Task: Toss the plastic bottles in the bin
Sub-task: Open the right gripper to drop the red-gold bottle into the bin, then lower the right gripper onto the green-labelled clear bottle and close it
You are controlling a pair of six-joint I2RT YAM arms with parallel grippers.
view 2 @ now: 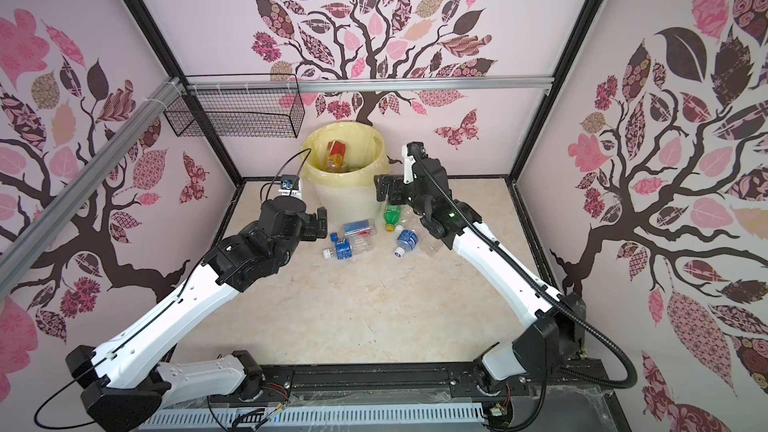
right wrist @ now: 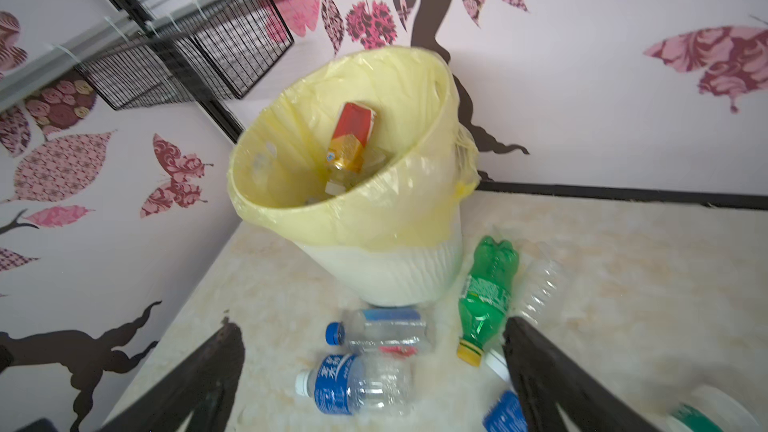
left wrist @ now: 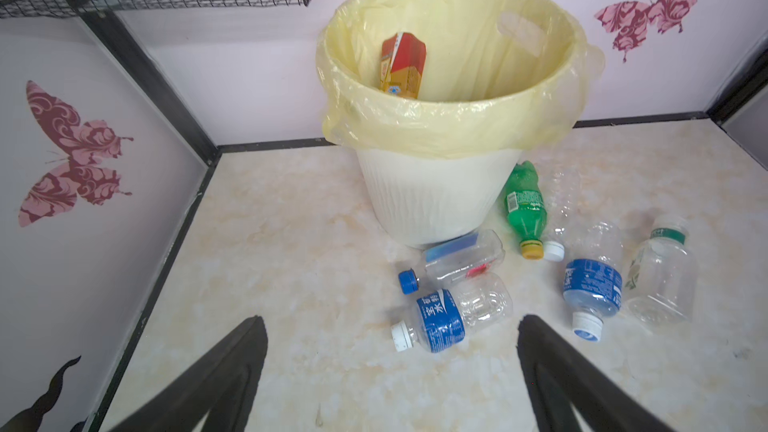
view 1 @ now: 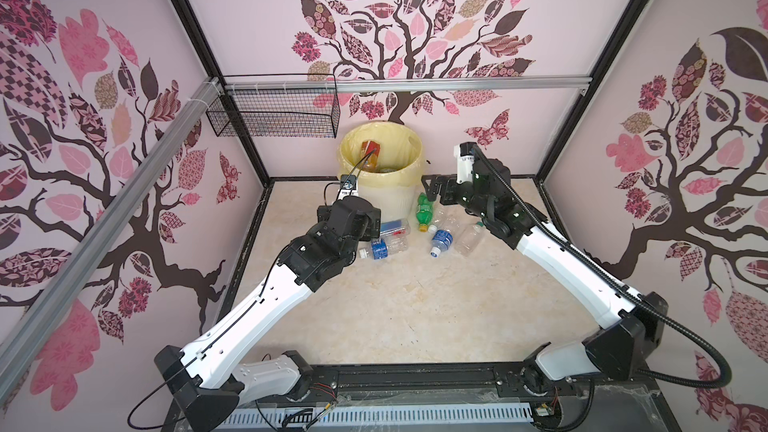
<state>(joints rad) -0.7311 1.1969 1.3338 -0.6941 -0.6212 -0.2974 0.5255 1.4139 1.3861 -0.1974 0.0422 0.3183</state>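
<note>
In the bin (view 1: pixel 388 203): the amber-red bottle (left wrist: pixel 401 66) leans on the yellow liner (left wrist: pixel 457 130) at about 11 o'clock of the opening. The right wrist view shows dim clear shapes under it. Count these as done.
Bottles on the worktop (view 1: pixel 395 317): you have six to clear, all lying on their sides at the bin's foot, none gripped.
Nearest pair: the flat clear bottle (left wrist: pixel 457 257) lies at 6 o'clock, just beside the base. The blue-label bottle (left wrist: pixel 449 317) lies alongside it, touching.
Right-hand group: the green bottle (left wrist: pixel 524 205) rests against the bin wall at 4 o'clock, with a crumpled clear bottle (left wrist: pixel 563 205) beside it. A second blue-label bottle (left wrist: pixel 592 284) and the green-banded bottle (left wrist: pixel 660 276) lie further out toward 5 o'clock.
Why so placed: crowding the bin keeps each carry short, but it leaves you little room to come down between neighbours.
Left claw (left wrist: pixel 391 320): released and empty, spread wide above the nearest pair. That suits a round body taken across its width.
Right claw (right wrist: pixel 374 324): released and empty, held high at 3 o'clock of the rim. You will need that height to clear the liner.
Bin itself: it stands at 12 o'clock of the worktop, against the back wall, where both arms can reach it.
Wire basket (view 1: pixel 274 118): it hangs at 10 o'clock above the bin and is no target, so keep your lifts clear of it.
</note>
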